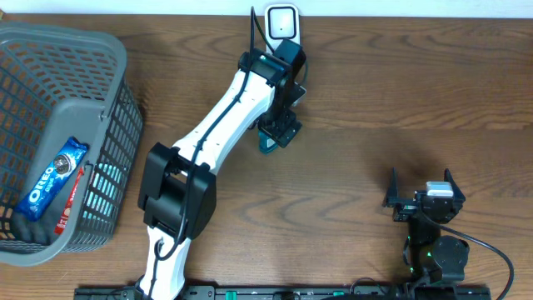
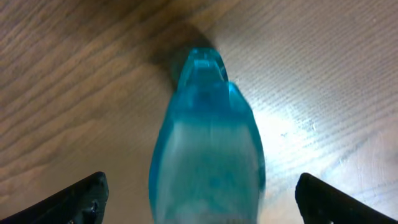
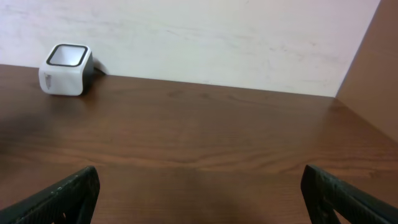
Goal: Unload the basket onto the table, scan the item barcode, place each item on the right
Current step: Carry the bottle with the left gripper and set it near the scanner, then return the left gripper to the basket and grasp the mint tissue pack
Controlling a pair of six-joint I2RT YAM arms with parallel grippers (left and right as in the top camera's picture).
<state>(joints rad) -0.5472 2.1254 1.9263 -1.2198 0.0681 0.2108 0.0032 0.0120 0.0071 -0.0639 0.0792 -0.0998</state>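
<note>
Left pincer point(image 2: 200, 183): my jaws are standing wide apart and gripping nothing. Only the two dark fingertips point(image 2: 81, 199) are showing, cut off at the bottom corners of the wrist view.
Gap at the jaws: bare wood is showing between each fingertip and the item, so neither is touching it.
Item point(image 2: 208, 155): a translucent blue-teal piece is standing upright on the table point(image 1: 400, 83) between my jaws, with its narrow end pointing away from me. Its near end is running out of the frame. It is too close and too blurred to tell a label or barcode.
Item from overhead: only a sliver of teal is peeping out beside my left wrist, and my arm is hiding the rest.
Scanner point(image 1: 281, 23): the white box is sitting at the far edge of the table, just beyond my left pincer. My wrist is partly covering its lower end.
Right pincer point(image 3: 198, 180): my jaws are standing fully apart with nothing between them. It is hanging near the front edge, well apart from the item.
Basket point(image 1: 117, 108): the grey mesh basket is standing at the left edge, cut off by the frame.
Basket contents: a blue Oreo pack point(image 1: 57, 179) is lying beside a red pack point(image 1: 71, 204), whose print is too small to read.
</note>
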